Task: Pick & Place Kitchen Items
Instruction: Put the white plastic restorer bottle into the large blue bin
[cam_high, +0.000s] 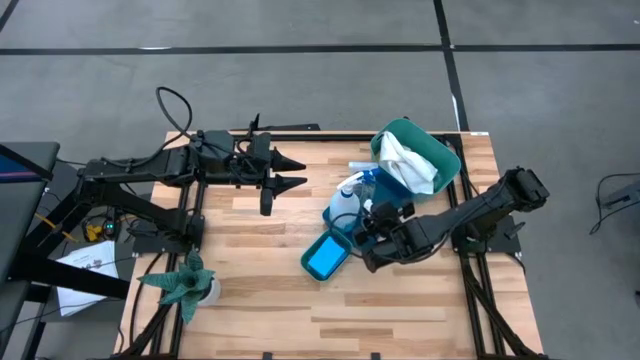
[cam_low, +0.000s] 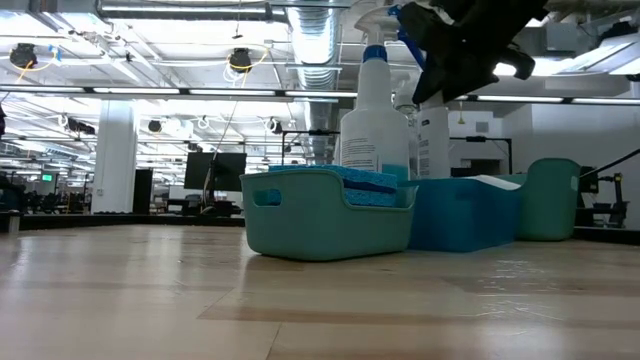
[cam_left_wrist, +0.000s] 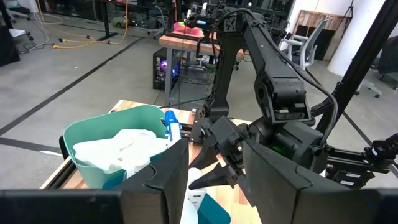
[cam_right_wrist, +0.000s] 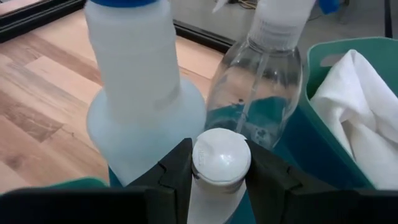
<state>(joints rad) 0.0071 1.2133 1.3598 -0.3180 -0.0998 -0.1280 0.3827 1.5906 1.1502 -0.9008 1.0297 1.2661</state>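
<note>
The right gripper (cam_right_wrist: 221, 163) is open around the white cap of the small white bottle (cam_right_wrist: 219, 171), over the blue bin (cam_high: 352, 212) beside the spray bottle (cam_right_wrist: 142, 87) and clear bottle (cam_right_wrist: 264, 87). The white cloth (cam_high: 410, 160) sits in the teal tub (cam_high: 445, 155). The left gripper (cam_high: 292, 172) hovers apart, fingers open.

three bottles: a spray bottle (cam_right_wrist: 140, 87), a clear bottle (cam_right_wrist: 264, 87), a small white-capped bottle (cam_right_wrist: 221, 158). three bins: two teal (cam_high: 432, 150) (cam_low: 300, 215), one blue (cam_low: 465, 210). one white cloth (cam_high: 408, 160). one green plant (cam_high: 187, 284).
</note>
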